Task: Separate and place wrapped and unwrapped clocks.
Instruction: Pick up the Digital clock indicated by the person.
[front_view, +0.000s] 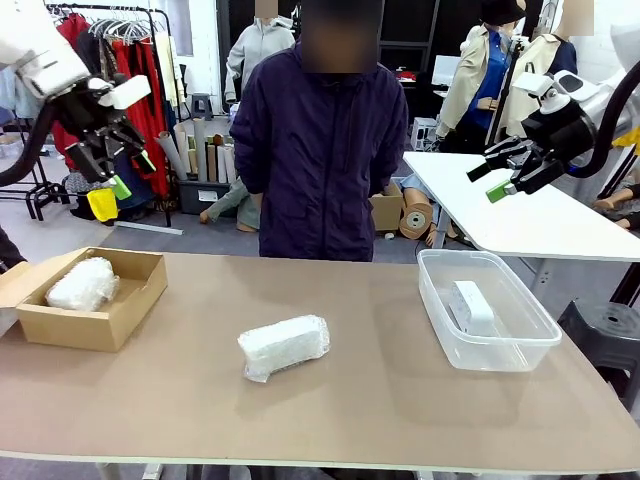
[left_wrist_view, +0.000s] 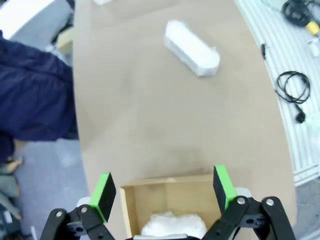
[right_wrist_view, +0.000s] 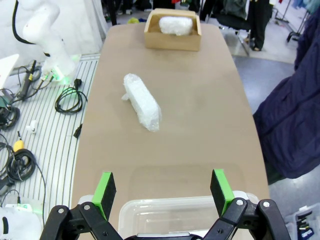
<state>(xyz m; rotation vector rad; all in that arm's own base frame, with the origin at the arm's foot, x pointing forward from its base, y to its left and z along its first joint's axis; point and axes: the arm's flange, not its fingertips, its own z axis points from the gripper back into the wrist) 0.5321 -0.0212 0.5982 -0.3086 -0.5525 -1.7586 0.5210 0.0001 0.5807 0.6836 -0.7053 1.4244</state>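
One bubble-wrapped clock (front_view: 284, 346) (left_wrist_view: 192, 48) (right_wrist_view: 142, 102) lies on the middle of the brown table. A second wrapped clock (front_view: 82, 284) (left_wrist_view: 173, 224) (right_wrist_view: 175, 24) rests inside the cardboard box (front_view: 128, 310) (left_wrist_view: 132, 200) (right_wrist_view: 172, 42) at the left. The bare white clock (front_view: 472, 307) lies in the clear plastic tub (front_view: 520, 350) (right_wrist_view: 170, 207) at the right. My left gripper (front_view: 112, 160) (left_wrist_view: 162, 192) hangs open high above the box. Well above the tub, my right gripper (front_view: 492, 180) (right_wrist_view: 162, 189) is open too. Both are empty.
A person in a dark jacket (front_view: 320, 150) stands at the far side of the table, hands behind the back. A white table (front_view: 520, 215) stands behind at the right. Cables (right_wrist_view: 70, 100) lie on the ribbed metal platform beside the table's near edge.
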